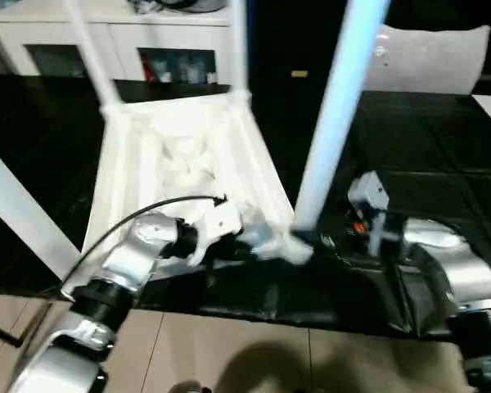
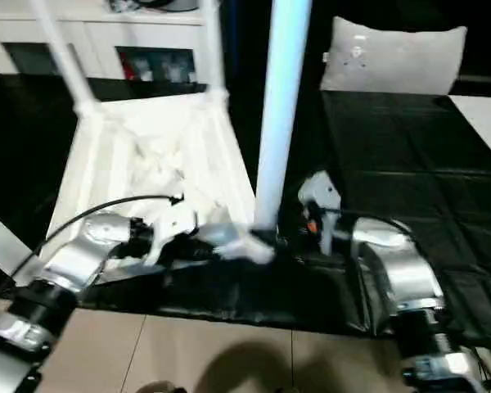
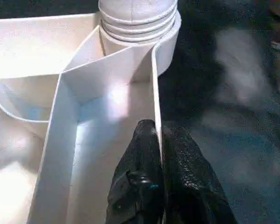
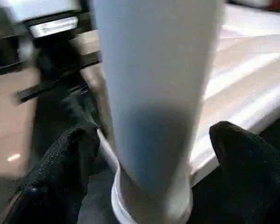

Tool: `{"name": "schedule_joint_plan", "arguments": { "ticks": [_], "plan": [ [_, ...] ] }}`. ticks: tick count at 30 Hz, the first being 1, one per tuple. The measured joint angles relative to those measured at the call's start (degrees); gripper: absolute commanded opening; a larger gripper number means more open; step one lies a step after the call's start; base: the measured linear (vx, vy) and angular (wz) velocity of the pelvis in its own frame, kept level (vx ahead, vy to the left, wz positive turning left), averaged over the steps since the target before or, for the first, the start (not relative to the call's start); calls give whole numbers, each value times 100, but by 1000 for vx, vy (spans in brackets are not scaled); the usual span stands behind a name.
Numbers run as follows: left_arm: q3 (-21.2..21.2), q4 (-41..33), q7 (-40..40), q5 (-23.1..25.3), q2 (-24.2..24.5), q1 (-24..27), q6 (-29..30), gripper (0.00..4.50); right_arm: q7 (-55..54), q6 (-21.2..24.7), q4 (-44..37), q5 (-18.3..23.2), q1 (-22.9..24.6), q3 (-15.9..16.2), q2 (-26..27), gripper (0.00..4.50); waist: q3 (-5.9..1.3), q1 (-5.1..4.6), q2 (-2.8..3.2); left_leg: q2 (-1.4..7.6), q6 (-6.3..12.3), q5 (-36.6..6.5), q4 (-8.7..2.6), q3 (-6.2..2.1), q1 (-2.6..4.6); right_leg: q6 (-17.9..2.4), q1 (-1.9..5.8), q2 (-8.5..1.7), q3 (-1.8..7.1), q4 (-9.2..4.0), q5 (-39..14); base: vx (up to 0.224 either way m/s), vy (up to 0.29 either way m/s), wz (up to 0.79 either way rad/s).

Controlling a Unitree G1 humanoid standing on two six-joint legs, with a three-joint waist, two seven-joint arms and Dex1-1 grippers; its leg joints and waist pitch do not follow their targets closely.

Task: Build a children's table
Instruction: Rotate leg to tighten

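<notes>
Left claw (image 3: 159,140) pinches the table (image 1: 131,164) rim; right claw (image 4: 154,149) open around leg (image 4: 158,93)

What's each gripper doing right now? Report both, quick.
Left gripper: shut on the table top's rim, beside the corner socket.
Right gripper: open, fingers either side of the leg, not clamping it.

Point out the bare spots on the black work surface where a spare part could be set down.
Free: the black cover right of the upright leg, up to the grey cushion. A dark strip left of the tabletop is narrower. Crowded: the near corner, where the left gripper pinches the rim and the right gripper straddles the leg.
</notes>
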Motion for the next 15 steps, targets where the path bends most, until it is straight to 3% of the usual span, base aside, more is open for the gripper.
{"name": "schedule_joint_plan", "arguments": {
  "ticks": [8,15],
  "plan": [
    [-189,-44,-763,-88,325,9,-353,0,1118,153,111,299,-42,267,-202,330,2,86,-35,4,-2,-2,18,0,-1,-2,2,-1,-1,11,2,0,0,0],
    [-284,-44,-945,-88,336,-11,-484,0,1478,218,192,321,-79,435,-226,256,-1,92,-84,7,-5,-2,23,0,3,-5,7,-1,-1,15,3,0,0,0]
  ]
}}
